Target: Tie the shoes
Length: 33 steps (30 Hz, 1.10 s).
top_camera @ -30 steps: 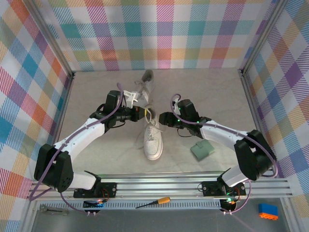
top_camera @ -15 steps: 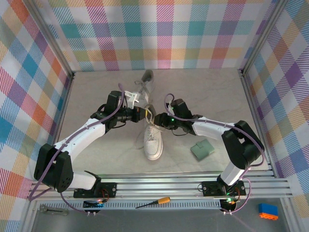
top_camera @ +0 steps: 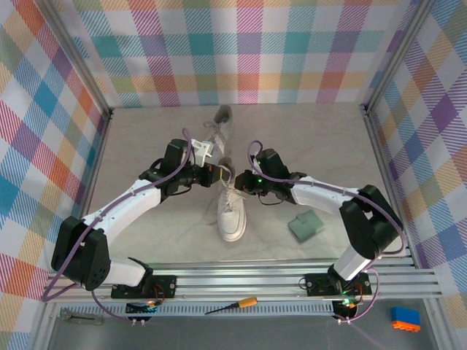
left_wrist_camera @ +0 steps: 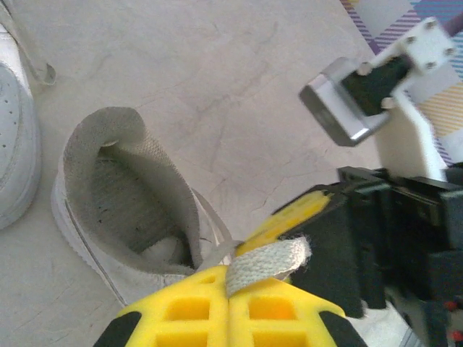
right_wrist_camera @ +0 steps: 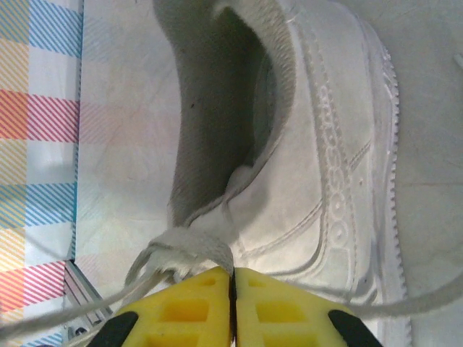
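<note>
Two white shoes lie mid-table: the near shoe (top_camera: 232, 215) with its toe toward the arms, the far shoe (top_camera: 222, 125) behind it. Both grippers meet above the near shoe's laces. My left gripper (top_camera: 217, 173) is shut on a flat white lace end (left_wrist_camera: 269, 262), which sticks out between its yellow fingers (left_wrist_camera: 188, 311) over the grey-lined opening (left_wrist_camera: 123, 195). My right gripper (top_camera: 236, 180) is shut on a bunched lace (right_wrist_camera: 192, 246) at the tongue of the shoe (right_wrist_camera: 318, 159). In the left wrist view the right gripper's yellow finger (left_wrist_camera: 289, 215) sits just beyond the held lace.
A small green pad (top_camera: 305, 225) lies on the table right of the near shoe, under my right forearm. A screwdriver (top_camera: 235, 305) and a blue block (top_camera: 405, 319) lie below the rail. Plaid walls (top_camera: 241, 51) enclose the table.
My right gripper has moved left to the near shoe's laces and closed on a lace. The left gripper has stayed shut and almost still.
</note>
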Each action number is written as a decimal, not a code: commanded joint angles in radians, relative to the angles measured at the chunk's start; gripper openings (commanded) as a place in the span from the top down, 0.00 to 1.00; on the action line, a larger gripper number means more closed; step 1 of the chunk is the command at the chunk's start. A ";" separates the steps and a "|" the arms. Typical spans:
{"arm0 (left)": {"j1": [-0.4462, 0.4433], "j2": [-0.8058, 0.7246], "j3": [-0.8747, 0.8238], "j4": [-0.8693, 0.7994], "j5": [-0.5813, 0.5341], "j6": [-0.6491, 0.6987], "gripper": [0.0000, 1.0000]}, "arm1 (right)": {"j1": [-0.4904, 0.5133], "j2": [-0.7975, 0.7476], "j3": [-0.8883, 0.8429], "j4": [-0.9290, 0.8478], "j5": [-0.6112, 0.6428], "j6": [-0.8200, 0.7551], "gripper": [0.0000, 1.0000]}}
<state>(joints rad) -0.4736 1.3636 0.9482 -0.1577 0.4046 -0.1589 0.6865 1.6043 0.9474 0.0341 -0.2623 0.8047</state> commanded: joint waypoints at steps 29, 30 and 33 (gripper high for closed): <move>-0.068 -0.063 -0.101 0.033 -0.163 -0.093 1.00 | 0.082 -0.018 0.009 -0.064 0.257 -0.193 0.69; -0.068 -0.064 -0.101 0.036 -0.160 -0.094 1.00 | 0.082 -0.044 -0.005 -0.063 0.261 -0.207 0.66; -0.068 -0.064 -0.102 0.046 -0.149 -0.096 1.00 | 0.082 -0.117 -0.046 -0.055 0.271 -0.257 0.61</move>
<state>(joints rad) -0.5354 1.3262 0.8585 -0.1459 0.2493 -0.2428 0.7662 1.5646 0.9348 -0.0448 -0.0120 0.6167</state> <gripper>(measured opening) 0.053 0.387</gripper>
